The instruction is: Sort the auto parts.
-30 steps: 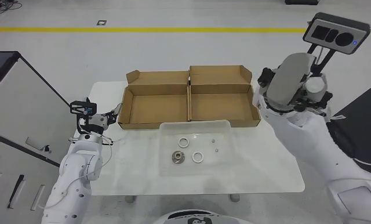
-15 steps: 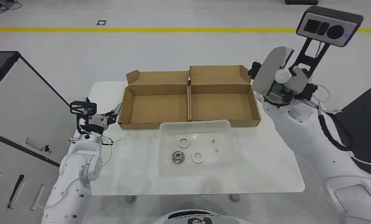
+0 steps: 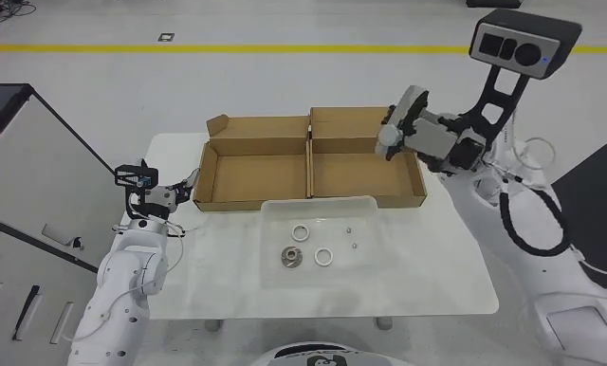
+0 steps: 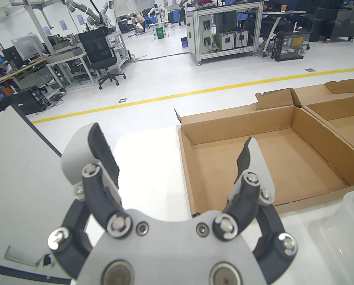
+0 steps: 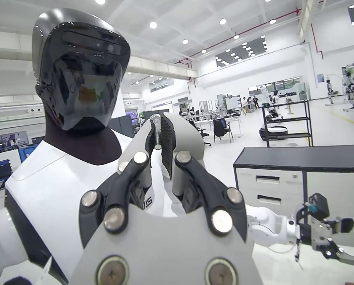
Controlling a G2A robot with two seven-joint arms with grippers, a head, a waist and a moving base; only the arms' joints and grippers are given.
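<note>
At the bench's [image 3: 432, 271] left edge we found the left jaws released, just beside the left box's [image 3: 254, 179] outer wall. The tray [image 3: 360, 266] sat against the boxes' near edge, holding two rings [image 3: 300, 231], a gear-like part [image 3: 289, 258] and small bits. Over the right box's [image 3: 365, 174] far right corner, the right jaws clenched a threaded bolt [image 5: 156, 133]. We saw bare bench right of the tray.

Little legible text anywhere — only the letters "VIS" on the robot's white body.
</note>
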